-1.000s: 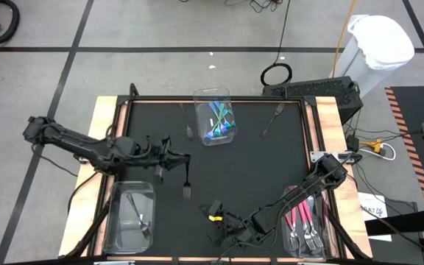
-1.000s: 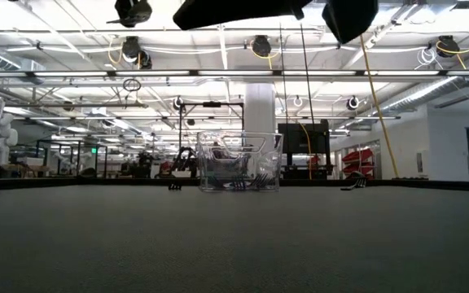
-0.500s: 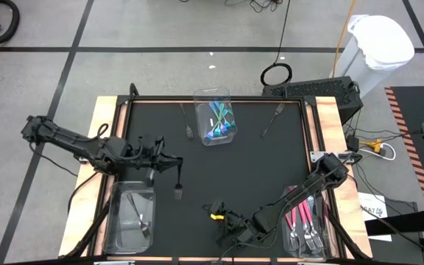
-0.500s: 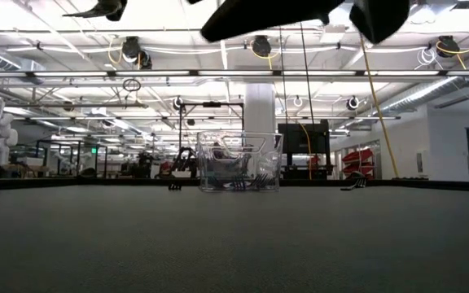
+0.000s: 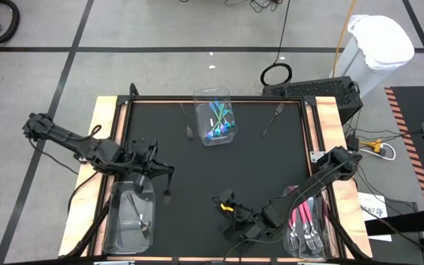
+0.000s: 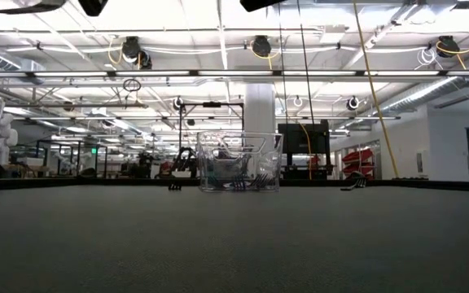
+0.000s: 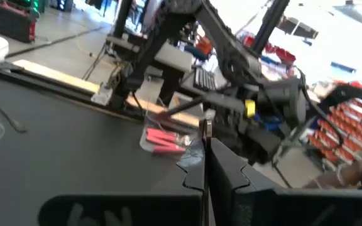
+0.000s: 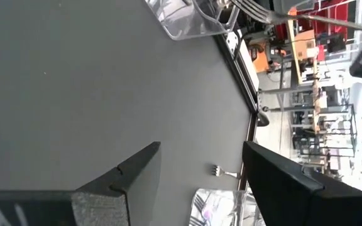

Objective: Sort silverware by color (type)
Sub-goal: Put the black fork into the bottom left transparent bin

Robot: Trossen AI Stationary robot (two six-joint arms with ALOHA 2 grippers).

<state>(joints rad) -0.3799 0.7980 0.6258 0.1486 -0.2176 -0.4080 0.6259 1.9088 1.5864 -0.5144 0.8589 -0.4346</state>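
Observation:
My left gripper (image 5: 169, 171) hangs over the table's left part, beside the clear left bin (image 5: 113, 221) of grey utensils, and is shut on a dark fork (image 5: 168, 185). My right gripper (image 5: 225, 200) stands open above the near middle of the table, with nothing between its fingers (image 8: 124, 179). A clear bin (image 5: 205, 99) at the far middle holds teal-handled pieces. Pink-handled pieces (image 5: 300, 215) lie in the bin at the near right. Two loose dark forks (image 5: 188, 126) (image 5: 271, 119) lie flat on the mat on either side of the far bin. My left gripper pinches the dark fork by its handle (image 7: 207, 127) between its two shut fingers. The fingers come level from the table's left and lie across the fork. The fork is lifted clear of the mat, and its head (image 5: 168, 196) points toward the near edge.
The black mat (image 5: 256, 169) has a raised black frame (image 5: 105, 118) around it. The low view shows the far bin (image 6: 238, 163) and both loose forks (image 6: 175, 185) (image 6: 354, 183) beyond open mat. The right arm (image 7: 275, 100) shows across the table from the left wrist.
My left gripper has carried the dark fork toward the table's left edge, closer to the left bin, still shut on it and clear of the mat. My right gripper has risen, drifted toward the table's far right and rolled a little, staying open.

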